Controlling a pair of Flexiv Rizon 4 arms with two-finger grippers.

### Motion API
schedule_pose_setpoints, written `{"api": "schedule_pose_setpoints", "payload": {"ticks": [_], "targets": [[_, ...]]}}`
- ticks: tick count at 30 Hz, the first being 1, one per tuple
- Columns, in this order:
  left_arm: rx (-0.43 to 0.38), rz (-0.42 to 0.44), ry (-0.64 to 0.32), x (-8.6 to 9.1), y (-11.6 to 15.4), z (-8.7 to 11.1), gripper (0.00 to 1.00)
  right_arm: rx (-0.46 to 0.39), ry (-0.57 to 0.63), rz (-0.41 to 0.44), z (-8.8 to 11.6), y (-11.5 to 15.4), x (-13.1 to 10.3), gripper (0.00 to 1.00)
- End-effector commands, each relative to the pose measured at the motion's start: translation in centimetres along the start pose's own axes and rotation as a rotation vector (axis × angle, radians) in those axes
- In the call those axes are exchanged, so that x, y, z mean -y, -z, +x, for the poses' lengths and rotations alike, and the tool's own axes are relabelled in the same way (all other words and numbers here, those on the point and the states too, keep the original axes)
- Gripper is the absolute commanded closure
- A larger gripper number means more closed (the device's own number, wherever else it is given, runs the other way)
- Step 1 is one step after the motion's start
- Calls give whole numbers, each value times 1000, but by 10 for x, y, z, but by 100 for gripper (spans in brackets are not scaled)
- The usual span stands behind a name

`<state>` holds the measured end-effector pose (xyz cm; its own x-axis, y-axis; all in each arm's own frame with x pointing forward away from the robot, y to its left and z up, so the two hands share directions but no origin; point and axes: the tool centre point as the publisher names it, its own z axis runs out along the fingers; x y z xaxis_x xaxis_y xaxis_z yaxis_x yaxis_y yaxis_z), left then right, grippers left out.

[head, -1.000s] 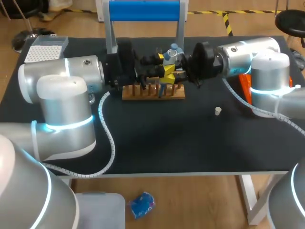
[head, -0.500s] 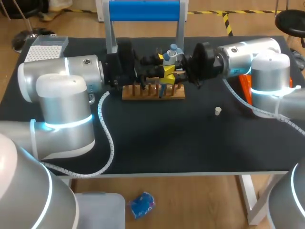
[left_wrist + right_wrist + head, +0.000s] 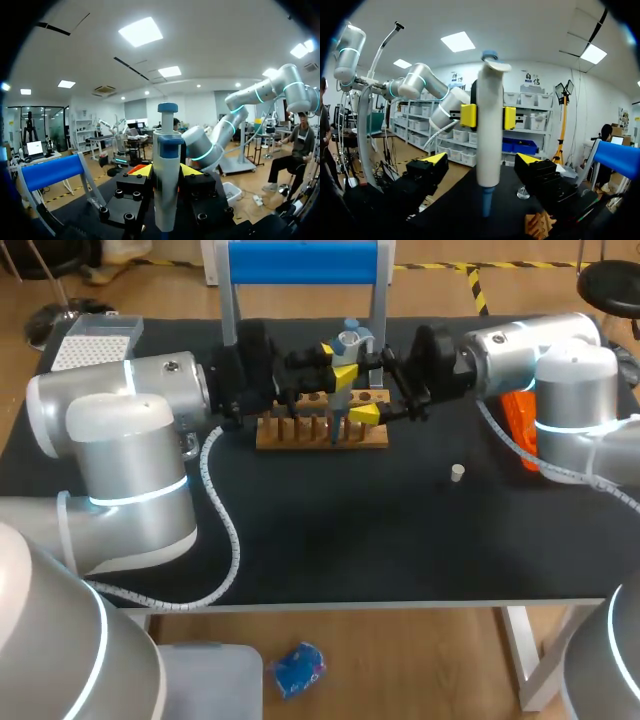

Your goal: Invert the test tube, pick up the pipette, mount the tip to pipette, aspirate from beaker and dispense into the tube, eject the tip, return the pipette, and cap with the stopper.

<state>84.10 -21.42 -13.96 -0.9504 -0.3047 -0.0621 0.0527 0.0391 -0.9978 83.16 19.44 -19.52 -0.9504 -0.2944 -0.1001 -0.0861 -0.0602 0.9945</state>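
Your left gripper (image 3: 166, 171) is clamped on the pipette (image 3: 165, 145). The right gripper (image 3: 480, 160) has its jaws apart, straddling the pipette. Closing off-centre could knock it askew, and it may slip.

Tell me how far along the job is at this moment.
Done: the pipette is lifted above the wooden rack. In hand: the left hand is shut on it, the right hand open either side of it. Left: no tip shows on its end, so mounting, aspirating, dispensing, ejecting and returning remain; the stopper lies loose on the table, so capping too.
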Motion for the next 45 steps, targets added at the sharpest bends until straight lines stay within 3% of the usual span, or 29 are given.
{"api": "schedule_pose_setpoints", "payload": {"ticks": [1,8,14,17,36,41,45], "targets": [[63,-24,9,7,9,-8,100,47,-9,25,13,13,-9,0],[181,-65,31,16,14,-40,100,138,-28,45,16,36,-18,0],[356,-94,102,19,18,-68,100,244,-52,78,13,64,-29,0],[428,-91,134,19,19,-79,100,233,-15,86,9,76,-35,0],[431,-75,154,19,19,-81,100,233,-15,86,9,76,-35,0],[553,-90,190,17,21,-112,100,357,-77,145,-11,88,-34,0],[653,-168,241,12,21,-134,100,428,-109,158,-21,95,-33,0]]}}
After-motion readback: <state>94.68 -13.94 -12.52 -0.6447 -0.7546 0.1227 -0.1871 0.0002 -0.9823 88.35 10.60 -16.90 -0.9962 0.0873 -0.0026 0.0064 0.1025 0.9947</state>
